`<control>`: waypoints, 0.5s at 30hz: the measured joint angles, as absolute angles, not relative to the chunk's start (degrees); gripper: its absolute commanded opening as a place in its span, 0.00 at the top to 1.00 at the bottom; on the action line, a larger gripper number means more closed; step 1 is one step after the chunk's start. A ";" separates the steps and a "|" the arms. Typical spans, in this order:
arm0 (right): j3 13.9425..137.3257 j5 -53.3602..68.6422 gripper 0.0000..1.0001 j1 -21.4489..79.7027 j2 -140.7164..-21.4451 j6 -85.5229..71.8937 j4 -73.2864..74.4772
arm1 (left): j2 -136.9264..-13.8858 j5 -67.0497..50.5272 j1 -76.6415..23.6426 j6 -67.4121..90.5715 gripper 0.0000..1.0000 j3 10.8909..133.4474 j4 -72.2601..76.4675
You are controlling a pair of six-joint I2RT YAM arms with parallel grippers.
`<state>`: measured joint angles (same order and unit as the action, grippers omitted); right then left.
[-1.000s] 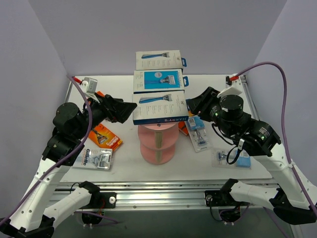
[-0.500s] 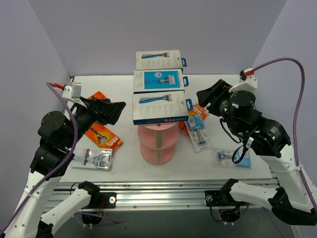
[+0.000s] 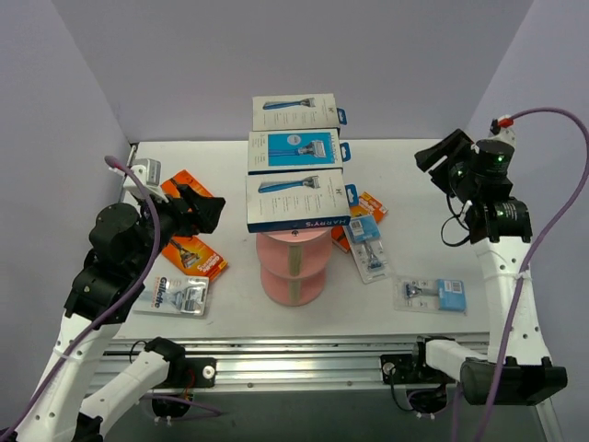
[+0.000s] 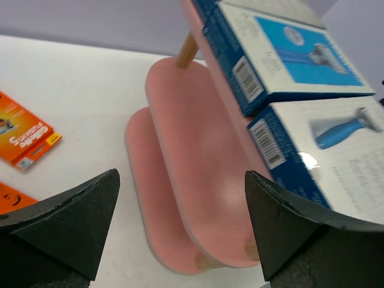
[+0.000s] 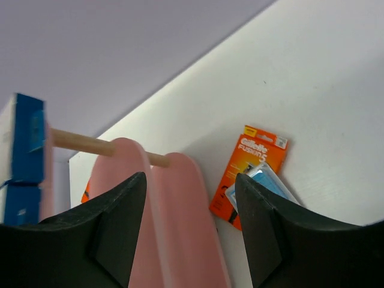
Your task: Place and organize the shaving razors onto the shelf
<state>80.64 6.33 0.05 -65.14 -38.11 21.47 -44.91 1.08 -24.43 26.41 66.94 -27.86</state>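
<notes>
White table, lilac walls on three sides
- Item: shelf, pink, at table centre. Its long top tier carries three white-and-blue boxes laid flat in a row from near to far. The two round lower tiers show no pack in the left wrist view
- Item: left gripper, jaws wide, nothing held, hanging just left of the shelf
- Item: orange card, flat on the table just nearside of that gripper, long axis running far-left to near-right. The left arm is plainly the nearer, so this is the likely next pick, reached by going down and toward the near edge
- Item: clear Gillette pack, nearer again
- Item: right gripper, jaws wide, nothing held, high at far right, well apart from the packs on its side: second orange card, blue-insert blister, lone blister at near right
</notes>
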 measured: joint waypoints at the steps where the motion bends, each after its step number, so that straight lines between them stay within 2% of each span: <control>1: 77.71 9.43 0.43 -2.48 -65.14 -38.37 20.21 | -44.91 0.97 -23.49 26.44 0.06 66.00 -28.21; 4: 68.88 16.93 0.44 -6.13 -65.04 -39.24 15.70 | -44.91 -0.58 -19.62 27.00 0.06 62.30 -28.64; 9: 54.68 28.08 0.46 -6.50 -64.47 -42.96 5.17 | -45.17 -7.97 -12.08 31.18 0.06 54.00 -27.97; 15: 44.10 36.77 0.44 -5.65 -62.89 -48.42 -6.52 | -46.72 -17.87 -9.91 38.59 0.05 44.03 -20.73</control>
<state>44.10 36.77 -5.65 -62.89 -48.42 -6.52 -46.72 -17.87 -9.91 38.59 44.03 -20.73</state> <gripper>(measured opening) 0.544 0.945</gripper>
